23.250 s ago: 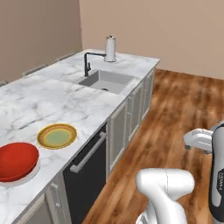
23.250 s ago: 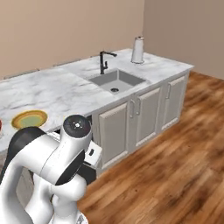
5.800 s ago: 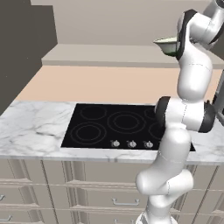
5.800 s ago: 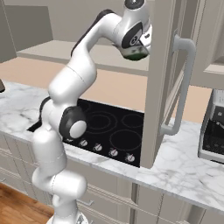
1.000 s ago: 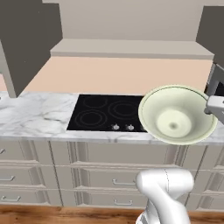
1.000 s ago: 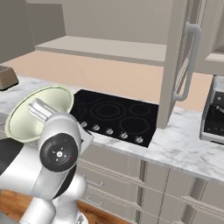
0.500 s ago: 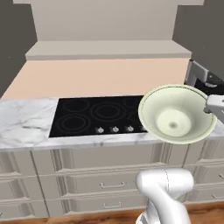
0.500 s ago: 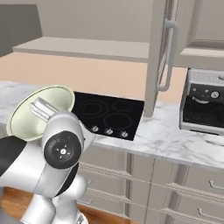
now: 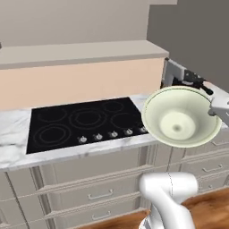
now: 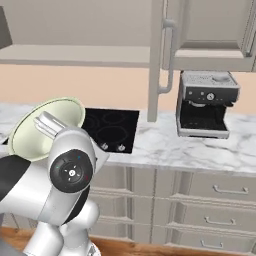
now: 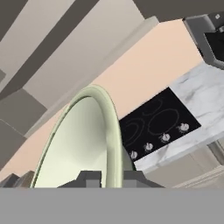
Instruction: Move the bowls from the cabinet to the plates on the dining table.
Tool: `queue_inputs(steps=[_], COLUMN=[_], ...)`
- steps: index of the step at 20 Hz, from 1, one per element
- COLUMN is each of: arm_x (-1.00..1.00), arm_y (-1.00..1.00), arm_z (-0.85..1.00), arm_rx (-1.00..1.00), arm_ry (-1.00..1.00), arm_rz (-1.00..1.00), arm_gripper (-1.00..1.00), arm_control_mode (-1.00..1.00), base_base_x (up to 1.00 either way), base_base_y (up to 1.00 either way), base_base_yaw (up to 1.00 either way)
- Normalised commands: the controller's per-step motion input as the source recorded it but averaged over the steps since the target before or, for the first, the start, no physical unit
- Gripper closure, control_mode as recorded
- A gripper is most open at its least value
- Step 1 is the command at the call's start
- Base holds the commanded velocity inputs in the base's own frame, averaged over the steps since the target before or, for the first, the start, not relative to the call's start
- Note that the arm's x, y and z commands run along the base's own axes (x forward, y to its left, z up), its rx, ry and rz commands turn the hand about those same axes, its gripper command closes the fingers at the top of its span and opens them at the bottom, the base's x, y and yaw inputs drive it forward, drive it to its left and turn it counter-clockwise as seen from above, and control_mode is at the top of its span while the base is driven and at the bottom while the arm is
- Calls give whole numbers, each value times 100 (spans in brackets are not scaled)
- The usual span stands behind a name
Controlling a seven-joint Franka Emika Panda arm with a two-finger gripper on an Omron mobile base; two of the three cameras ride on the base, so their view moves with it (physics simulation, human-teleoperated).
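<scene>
Cream-green bowl [image 9: 181, 117] — seemingly empty, tilted — rim between closed fingers [image 11: 89, 179], near black cooktop [image 9: 82, 123].

White grey-veined marble counter [image 10: 165, 142] over beige drawers, black cooktop [image 9: 82, 124] set into it, espresso machine [image 10: 206, 104] stood on it beside the cooktop.

No text, label, brand, number or sign can be read in any of the views. The knobs at the front edge of the black cooktop [image 9: 85, 126] carry no legible markings, and the front panel of the coffee machine [image 10: 205, 104] shows small dials but nothing that can be made out as lettering. The pale cream-green bowl [image 9: 180, 117] has a plain, unprinted inner surface.
</scene>
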Motion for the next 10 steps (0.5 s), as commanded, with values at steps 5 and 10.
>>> queue_inputs(steps=[5,10], arm_x=[0,0], arm_y=[0,0], arm_z=[0,0], arm_rx=[0,0], arm_ry=[0,0], arm_rz=[0,0], arm_gripper=[100,100], arm_control_mode=[100,100], base_base_x=[-30,-29], base_base_y=[-29,-28], base_base_yaw=[-33,-33])
